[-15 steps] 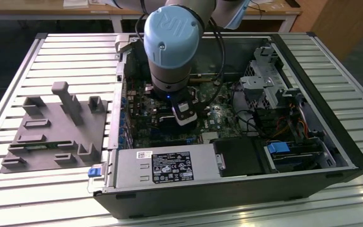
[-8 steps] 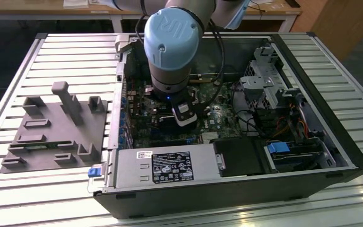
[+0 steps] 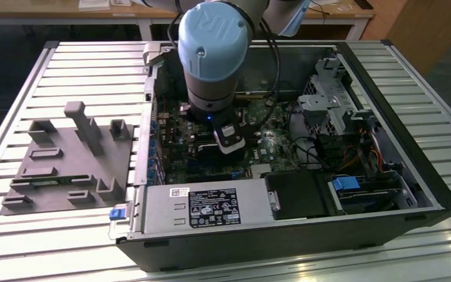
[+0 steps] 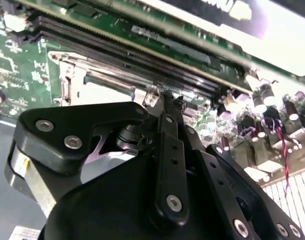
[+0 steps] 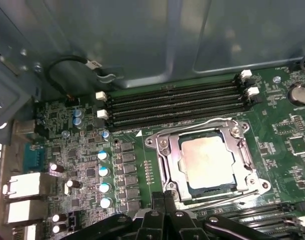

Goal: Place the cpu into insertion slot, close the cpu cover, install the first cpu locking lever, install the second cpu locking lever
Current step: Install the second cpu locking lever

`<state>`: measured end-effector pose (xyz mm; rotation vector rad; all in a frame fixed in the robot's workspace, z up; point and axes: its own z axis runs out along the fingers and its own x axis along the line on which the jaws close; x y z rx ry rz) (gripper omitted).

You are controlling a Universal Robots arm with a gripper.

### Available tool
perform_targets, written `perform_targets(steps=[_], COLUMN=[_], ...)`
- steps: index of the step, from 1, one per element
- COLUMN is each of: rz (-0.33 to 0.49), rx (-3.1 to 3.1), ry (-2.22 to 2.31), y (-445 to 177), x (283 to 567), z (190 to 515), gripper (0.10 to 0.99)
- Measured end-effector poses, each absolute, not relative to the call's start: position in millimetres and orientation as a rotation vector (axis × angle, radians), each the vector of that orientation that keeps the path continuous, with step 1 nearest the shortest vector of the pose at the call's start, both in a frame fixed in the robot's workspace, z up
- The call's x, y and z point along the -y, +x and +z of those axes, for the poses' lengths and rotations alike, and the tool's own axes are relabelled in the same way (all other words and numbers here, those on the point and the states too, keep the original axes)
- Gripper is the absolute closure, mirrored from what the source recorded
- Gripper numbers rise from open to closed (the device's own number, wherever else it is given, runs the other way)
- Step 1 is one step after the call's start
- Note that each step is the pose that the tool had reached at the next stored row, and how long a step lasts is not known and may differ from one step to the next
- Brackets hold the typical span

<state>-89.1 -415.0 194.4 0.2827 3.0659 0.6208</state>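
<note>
The gripper, fingers together, though whether they grip anything can't be made out, is hovering just beside the cover's edge; the cpu is sitting inside.

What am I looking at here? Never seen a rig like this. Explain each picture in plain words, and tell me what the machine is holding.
The machine is a robot arm with a two-finger gripper at its end. The exterior view comes from a camera off the arm. It shows the arm reaching down into an open computer case that lies on a slatted table, with a grey block with slots and posts beside it.

The two wrist views come from cameras that ride on the arm and look past the gripper at the green circuit board.

The first wrist view shows the cpu lying in its socket. The cpu cover frames it, and long black memory slots lie beyond. The fingers are together close by the socket. I cannot tell whether they pinch anything.
</note>
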Motion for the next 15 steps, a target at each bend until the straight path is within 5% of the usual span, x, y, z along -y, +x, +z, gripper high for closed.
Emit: perform_targets(steps=[15], rz=[0.591], rx=[-3.066], ry=[0.296], y=[-75.0], x=[413.6], z=[209.7], gripper=[0.984])
